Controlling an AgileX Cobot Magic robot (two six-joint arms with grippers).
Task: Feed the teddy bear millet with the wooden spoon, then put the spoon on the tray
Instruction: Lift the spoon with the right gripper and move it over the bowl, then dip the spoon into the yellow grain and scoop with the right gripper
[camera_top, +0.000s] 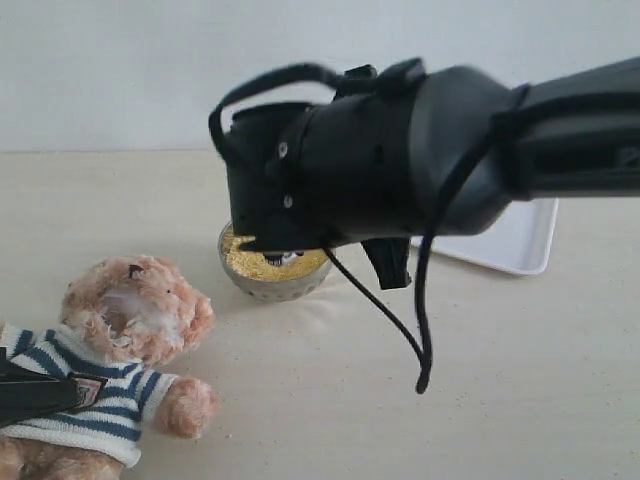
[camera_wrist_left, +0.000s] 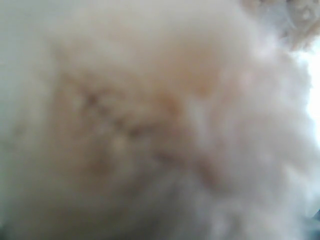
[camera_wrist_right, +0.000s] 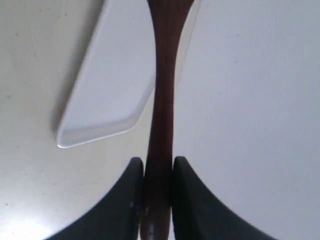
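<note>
1. Right gripper (camera_wrist_right: 157, 161): jaws nearly together, clamped on the handle of the wooden spoon (camera_wrist_right: 163, 95). Both black fingers (camera_wrist_right: 122, 205) press the handle from either side near its end. The handle runs straight out from the claw, and the spoon's oval end is cut off by the edge of the right wrist view.
2. Wooden spoon: dark reddish-brown and glossy, held off the table (camera_top: 520, 380). In the right wrist view it crosses in front of the tray (camera_wrist_right: 115, 90).
3. Tray: white, flat, rounded corner, low rim. In the exterior view it lies on the table at the right, mostly hidden behind the right arm (camera_top: 400, 150).
4. Millet (camera_top: 250, 262): yellow grain filling a round metal bowl (camera_top: 270, 288), partly covered by the arm's wrist. Loose specks lie beside the bowl.
5. Teddy bear (camera_top: 135, 320): lies at the lower left in a navy-and-white striped sweater, well apart from the tray.
6. Left gripper (camera_top: 30, 395): a black part lies across the bear's sweater. Its jaws are partly apart; the left wrist view shows mostly blurred pale fur.
7. Black cable (camera_top: 425, 300): hangs in a loop from the right arm.
</note>
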